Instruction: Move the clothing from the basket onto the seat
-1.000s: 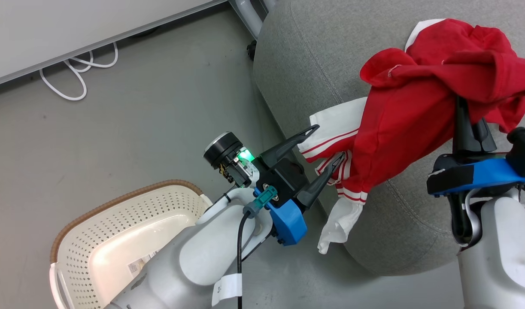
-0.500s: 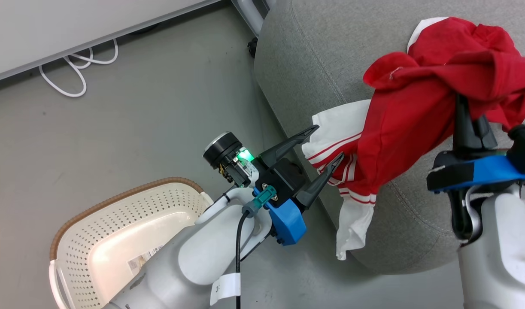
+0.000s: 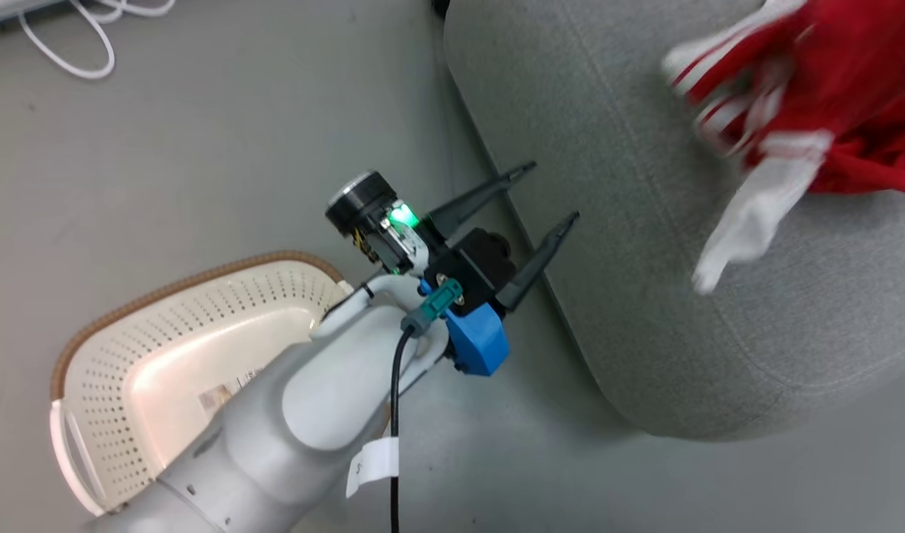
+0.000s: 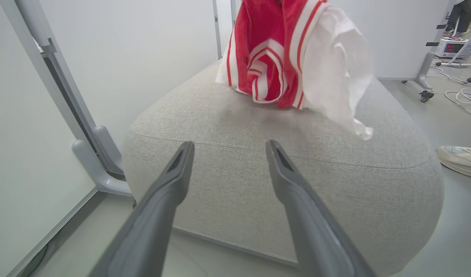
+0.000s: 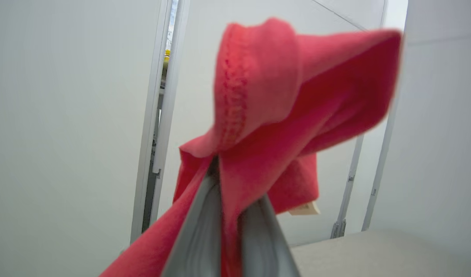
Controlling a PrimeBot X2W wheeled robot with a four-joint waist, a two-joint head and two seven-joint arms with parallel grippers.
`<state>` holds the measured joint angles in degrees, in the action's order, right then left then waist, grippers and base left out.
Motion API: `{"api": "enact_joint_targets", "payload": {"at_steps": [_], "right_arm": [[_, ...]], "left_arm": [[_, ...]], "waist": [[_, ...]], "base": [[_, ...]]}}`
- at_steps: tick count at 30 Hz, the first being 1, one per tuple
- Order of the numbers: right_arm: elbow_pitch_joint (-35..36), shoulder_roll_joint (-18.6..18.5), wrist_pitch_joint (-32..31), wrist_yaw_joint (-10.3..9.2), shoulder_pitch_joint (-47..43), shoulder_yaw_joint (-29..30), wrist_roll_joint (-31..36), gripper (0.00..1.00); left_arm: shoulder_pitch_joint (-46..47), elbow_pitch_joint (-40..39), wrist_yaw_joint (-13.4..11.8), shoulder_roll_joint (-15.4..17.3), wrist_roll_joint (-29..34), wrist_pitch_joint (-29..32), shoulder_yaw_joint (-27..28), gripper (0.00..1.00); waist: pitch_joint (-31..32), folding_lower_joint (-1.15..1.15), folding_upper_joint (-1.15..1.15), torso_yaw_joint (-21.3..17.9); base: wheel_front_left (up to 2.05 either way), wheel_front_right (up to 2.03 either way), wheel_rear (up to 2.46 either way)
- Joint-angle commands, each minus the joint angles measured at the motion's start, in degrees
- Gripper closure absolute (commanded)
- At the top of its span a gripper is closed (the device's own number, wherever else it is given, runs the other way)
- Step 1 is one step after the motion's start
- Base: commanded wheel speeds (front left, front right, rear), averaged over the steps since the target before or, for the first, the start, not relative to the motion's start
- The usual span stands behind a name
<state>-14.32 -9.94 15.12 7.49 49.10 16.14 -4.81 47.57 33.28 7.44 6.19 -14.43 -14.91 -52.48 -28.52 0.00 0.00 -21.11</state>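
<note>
left gripper (image 3: 552, 192): spread open, empty, beside seat (image 3: 607, 185) | right gripper (image 5: 235, 192): clamped on clothing (image 3: 852, 81) | clothing: hung over seat

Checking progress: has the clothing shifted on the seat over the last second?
Yes. The clothing has moved inward across the seat; its white panel no longer hangs over the seat's edge.

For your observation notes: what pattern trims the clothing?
Thin red-and-white stripes on the clothing, clearest in left wrist view.
</note>
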Motion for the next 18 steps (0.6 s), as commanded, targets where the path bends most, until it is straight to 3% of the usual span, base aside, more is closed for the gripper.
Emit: {"api": "enact_joint_targets", "payload": {"at_steps": [1,11,15,18], "right_arm": [[0.31,-1.72,0.04,0.01,3.11,2.13,0.15,1.0],[-4.82,-17.92,0.03,0.01,18.58,16.71,-0.52,1.0],[-8.51,-20.23,0.03,0.01,17.51,18.53,-0.21,1.0],[-11.15,-18.5,0.03,0.01,15.05,18.54,0.34,1.0]], "left_arm": [[1.51,-0.14,0.05,0.87,0.6,0.15,0.0,0.0],[6.43,-3.53,-0.12,4.44,2.02,2.79,-0.28,0.0],[7.35,-5.05,-0.31,5.71,2.42,3.57,-0.39,0.0],[7.86,-5.86,-0.41,6.15,2.47,4.05,-0.55,0.0]], "waist": [[-3.46,0.0,0.0,0.29],[-13.22,0.0,0.0,-0.2],[-15.46,0.0,0.0,-0.84],[-16.42,0.0,0.0,-1.26]], "base": [[0.0,0.0,0.0],[0.0,0.0,0.0],[0.0,0.0,0.0],[0.0,0.0,0.0]]}}
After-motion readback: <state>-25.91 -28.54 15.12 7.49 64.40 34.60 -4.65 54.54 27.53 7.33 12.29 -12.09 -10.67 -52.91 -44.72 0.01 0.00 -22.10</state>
